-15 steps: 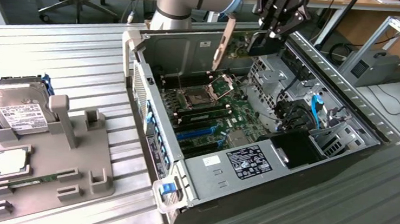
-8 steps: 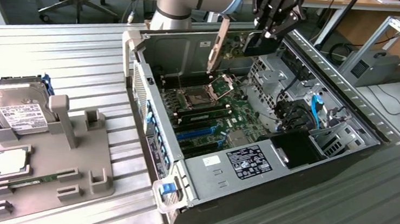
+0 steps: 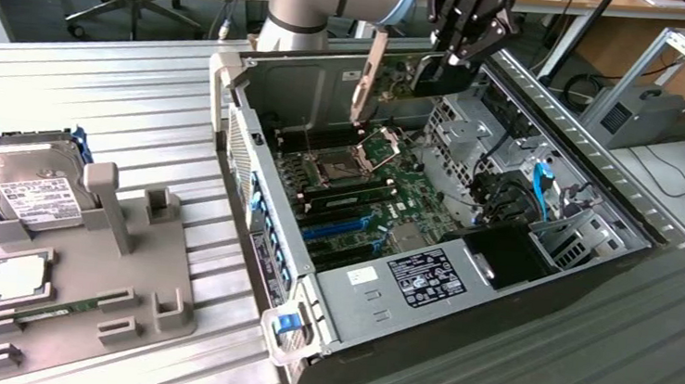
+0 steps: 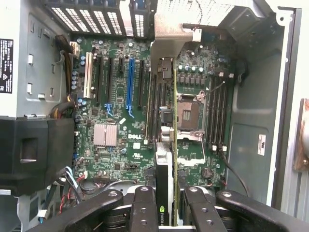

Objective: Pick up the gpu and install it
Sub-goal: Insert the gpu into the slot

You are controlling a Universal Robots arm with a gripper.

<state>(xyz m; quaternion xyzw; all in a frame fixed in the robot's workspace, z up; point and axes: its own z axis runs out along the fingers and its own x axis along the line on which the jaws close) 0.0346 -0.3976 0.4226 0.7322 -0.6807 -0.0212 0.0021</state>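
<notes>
Here the gripper (image 3: pixel 454 51) pinched the graphics card (image 4: pixel 164 169) on edge. Its long axis paralleled the blue slot (image 4: pixel 129 82), offset toward the processor socket (image 4: pixel 188 113)

The arm (image 3: pixel 334 0) holds its end effector (image 4: pixel 169 203) raised and pointing down, clamped on the gpu (image 3: pixel 405 72).

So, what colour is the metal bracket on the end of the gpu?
Silvery tan; the bracket of the gpu shows best in the exterior view.
</notes>
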